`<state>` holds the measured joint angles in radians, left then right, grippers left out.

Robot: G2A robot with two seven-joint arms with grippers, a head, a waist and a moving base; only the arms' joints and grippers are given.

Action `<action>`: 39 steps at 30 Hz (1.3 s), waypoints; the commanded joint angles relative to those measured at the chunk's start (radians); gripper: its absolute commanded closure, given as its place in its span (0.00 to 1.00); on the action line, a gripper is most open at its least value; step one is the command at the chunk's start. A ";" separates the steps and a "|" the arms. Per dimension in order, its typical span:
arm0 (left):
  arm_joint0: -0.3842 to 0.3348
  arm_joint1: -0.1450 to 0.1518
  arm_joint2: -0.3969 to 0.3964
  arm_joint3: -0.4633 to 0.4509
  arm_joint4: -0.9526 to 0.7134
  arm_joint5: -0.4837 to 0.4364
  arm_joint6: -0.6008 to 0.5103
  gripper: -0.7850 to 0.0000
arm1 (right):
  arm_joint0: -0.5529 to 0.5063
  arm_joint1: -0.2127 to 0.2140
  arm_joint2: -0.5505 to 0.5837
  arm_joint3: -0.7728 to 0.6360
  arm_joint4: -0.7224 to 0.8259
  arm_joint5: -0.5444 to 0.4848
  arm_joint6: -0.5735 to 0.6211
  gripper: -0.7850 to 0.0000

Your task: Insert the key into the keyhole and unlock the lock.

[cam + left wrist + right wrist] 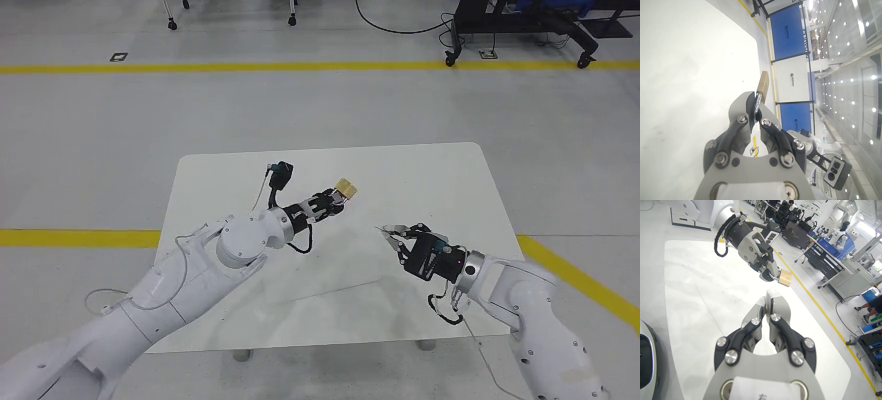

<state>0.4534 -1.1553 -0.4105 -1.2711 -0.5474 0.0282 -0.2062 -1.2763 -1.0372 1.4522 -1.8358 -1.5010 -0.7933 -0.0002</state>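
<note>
A brass padlock (pixel 346 187) hangs in the air above the white table (pixel 440 175), with my left gripper (pixel 333 200) shut on its silver shackle. In the left wrist view the brass body (pixel 763 85) sticks out past the left gripper (pixel 755 99). In the right wrist view the padlock (pixel 784 277) is held by the left gripper (pixel 771 275), just beyond my own fingertips. My right gripper (pixel 766 298) is shut on a thin silver key (pixel 766 309), seen edge-on between the pads. From above, the right gripper (pixel 390 234) hovers a short way right of the lock, pointing toward it.
The table's far edge lies behind the padlock and its right edge (pixel 505 220) is near the right arm. A yellow floor line (pixel 810 294) runs past the table. Workbenches (pixel 836 272) stand well off the table.
</note>
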 commanded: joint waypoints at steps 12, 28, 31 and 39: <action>0.035 0.029 0.025 -0.154 0.630 0.049 0.082 1.00 | -0.026 0.004 0.009 -0.019 -0.018 0.034 0.007 1.00; 0.159 0.105 -0.153 -0.260 0.717 -0.201 -0.099 1.00 | -0.023 0.011 0.023 -0.001 0.010 0.040 0.017 1.00; 0.159 0.105 -0.153 -0.260 0.717 -0.201 -0.099 1.00 | -0.023 0.011 0.022 -0.002 0.009 0.046 0.019 1.00; 0.191 0.101 -0.178 -0.252 0.587 -0.257 -0.106 1.00 | -0.028 0.010 0.020 -0.006 0.011 0.063 0.018 1.00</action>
<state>0.6287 -1.0531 -0.5742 -1.5325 0.1432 -0.1948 -0.3015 -1.3012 -1.0264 1.4736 -1.8392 -1.4914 -0.7426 0.0188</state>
